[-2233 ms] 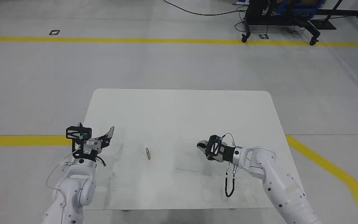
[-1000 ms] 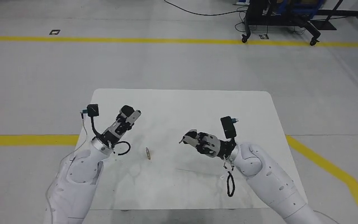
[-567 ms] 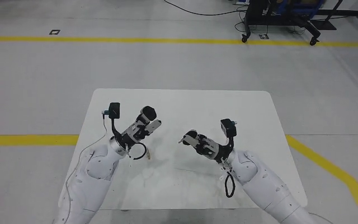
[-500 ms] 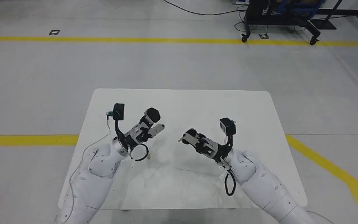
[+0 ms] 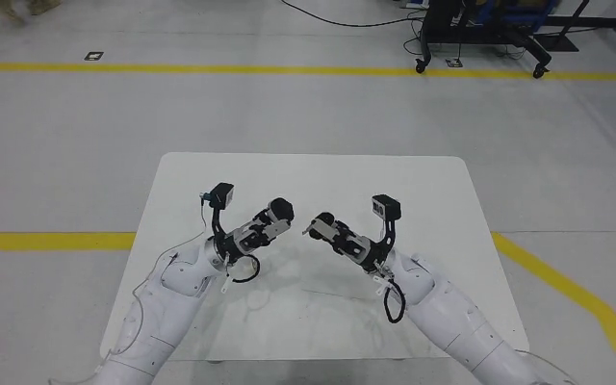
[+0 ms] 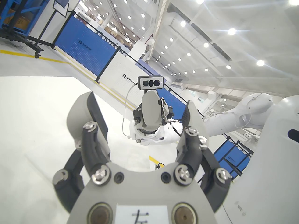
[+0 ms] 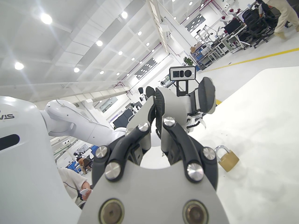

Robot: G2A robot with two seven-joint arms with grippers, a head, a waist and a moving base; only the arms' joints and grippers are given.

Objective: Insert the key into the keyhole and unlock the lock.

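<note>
A small brass padlock (image 7: pixel 227 158) with a silver shackle lies flat on the white table (image 5: pixel 404 192). My right gripper (image 7: pixel 156 96) hangs above the table's middle with its fingers pressed together. A thin tip sticks out from the right gripper (image 5: pixel 316 227) in the top view, which looks like the key. My left gripper (image 6: pixel 142 115) is open and holds nothing. It faces the right gripper from a short gap, and one of its ribbed fingers (image 7: pixel 206 94) shows just past the right fingertips. In the top view the left arm's cable loop partly covers the spot where the padlock lies.
The table's far half and right side are bare. A black cable loop (image 5: pixel 393 303) hangs from the right forearm. Beyond the table lie grey floor with yellow lines and a wheeled black stand (image 5: pixel 481 38) far back.
Both arms rose from the table's sides and swung inward, so the grippers now face each other near the middle. The left arm's cable loop now partly covers the padlock in the top view.
</note>
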